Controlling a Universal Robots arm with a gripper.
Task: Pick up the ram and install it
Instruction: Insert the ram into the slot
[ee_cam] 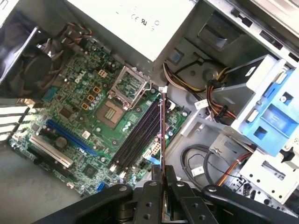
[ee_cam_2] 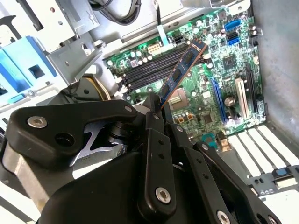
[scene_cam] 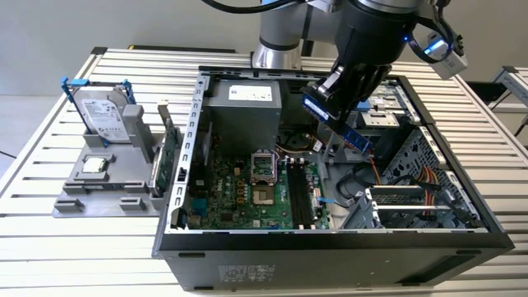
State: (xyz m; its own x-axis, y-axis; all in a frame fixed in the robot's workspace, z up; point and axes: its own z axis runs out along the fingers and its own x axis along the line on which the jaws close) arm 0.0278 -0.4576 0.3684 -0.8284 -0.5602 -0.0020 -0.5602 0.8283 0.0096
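Observation:
The ram (scene_cam: 337, 125) is a thin blue stick with dark chips. My gripper (scene_cam: 334, 99) is shut on its middle and holds it tilted in the air over the open computer case (scene_cam: 177, 185). The second wrist view shows the ram (ee_cam_2: 180, 74) sticking out from my gripper (ee_cam_2: 156, 112) toward the green motherboard (ee_cam_2: 219, 88). Seen edge-on in the first wrist view, the ram (ee_cam: 161, 135) hangs to the right of the long black memory slots (ee_cam: 138, 137) and is turned at a clear angle to them. Those slots (scene_cam: 298, 198) lie empty right of the processor socket (scene_cam: 263, 166).
A grey holder (scene_cam: 107, 198) at the exterior view's left carries a hard drive (scene_cam: 106, 117), a square silver chip (scene_cam: 95, 164) and a green card (scene_cam: 169, 154). Inside the case are the power supply (scene_cam: 243, 114), a blue drive bay (ee_cam: 271, 112) and loose cables (ee_cam: 219, 163).

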